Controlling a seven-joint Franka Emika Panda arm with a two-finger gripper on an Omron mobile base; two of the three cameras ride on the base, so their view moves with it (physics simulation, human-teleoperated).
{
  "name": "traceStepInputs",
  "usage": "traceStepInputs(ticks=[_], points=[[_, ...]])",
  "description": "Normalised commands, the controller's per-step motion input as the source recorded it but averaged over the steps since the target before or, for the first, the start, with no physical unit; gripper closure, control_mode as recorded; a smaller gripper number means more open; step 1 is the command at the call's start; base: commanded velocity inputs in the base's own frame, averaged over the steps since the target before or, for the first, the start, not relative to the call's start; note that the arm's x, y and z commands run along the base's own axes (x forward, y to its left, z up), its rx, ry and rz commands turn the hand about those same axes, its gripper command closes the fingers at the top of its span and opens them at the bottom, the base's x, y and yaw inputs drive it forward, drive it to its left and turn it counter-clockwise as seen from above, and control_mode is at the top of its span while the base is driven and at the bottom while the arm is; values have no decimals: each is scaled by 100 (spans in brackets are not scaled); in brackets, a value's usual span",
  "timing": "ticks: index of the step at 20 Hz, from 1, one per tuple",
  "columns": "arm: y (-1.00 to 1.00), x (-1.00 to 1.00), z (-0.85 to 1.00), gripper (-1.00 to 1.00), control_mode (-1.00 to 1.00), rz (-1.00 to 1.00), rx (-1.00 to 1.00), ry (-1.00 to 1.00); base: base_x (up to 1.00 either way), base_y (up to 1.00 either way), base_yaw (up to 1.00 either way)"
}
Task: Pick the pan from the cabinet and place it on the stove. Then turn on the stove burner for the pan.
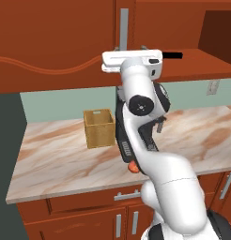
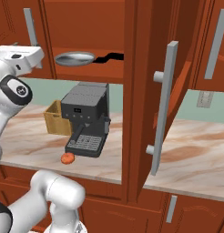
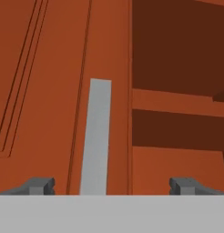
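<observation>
Hand [image 3: 112, 185] of the white arm stands raised at wall-cabinet height, its 2 dark fingertips spread to full width with nothing between them. In the hand view it faces the closed left door of the red-brown wooden wall cabinet [image 3: 41, 91], with that door's long vertical silver bar handle [image 3: 96, 136] straight ahead, and the open compartment lies off to the right.

Task object: the shallow round silver-grey metal pan [image 2: 74, 58] sits flat on the cabinet's bottom shelf [image 2: 100, 68]. Its dark handle [image 2: 110, 57] points away from the hand, toward the cabinet's open right door [image 2: 155, 100], so the pan's long axis runs roughly side to side along the shelf. Judged from the right base view, the pan lies to the right of the hand at about the same height, with the round body the nearer end and the handle the farther. The coming move therefore calls for a sideways shift to the right before any reach inward.

Below, on the marbled tabletop [image 2: 196, 150], stand a black coffee machine [image 2: 85, 118], a tan woven basket [image 1: 99, 127] and a small orange item [image 2: 67, 158].

Writing: no brand, label or legible text can be made out on any item.
</observation>
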Motion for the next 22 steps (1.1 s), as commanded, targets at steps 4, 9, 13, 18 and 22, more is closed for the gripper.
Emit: traceStepInputs(ticks=[4, 9, 13, 18, 22], points=[[6, 35, -2, -100, -100, 0, 0, 0, 0, 0, 0], [0, 33, 0, -100, -100, 0, 0, 0, 0, 0, 0], [0, 32, -1, -100, -100, 0, 0, 0, 0, 0, 0], [12, 32, -2, -100, -100, 0, 0, 0, 0, 0, 0], [19, 29, -1, -100, -100, 0, 0, 0, 0, 0, 0]])
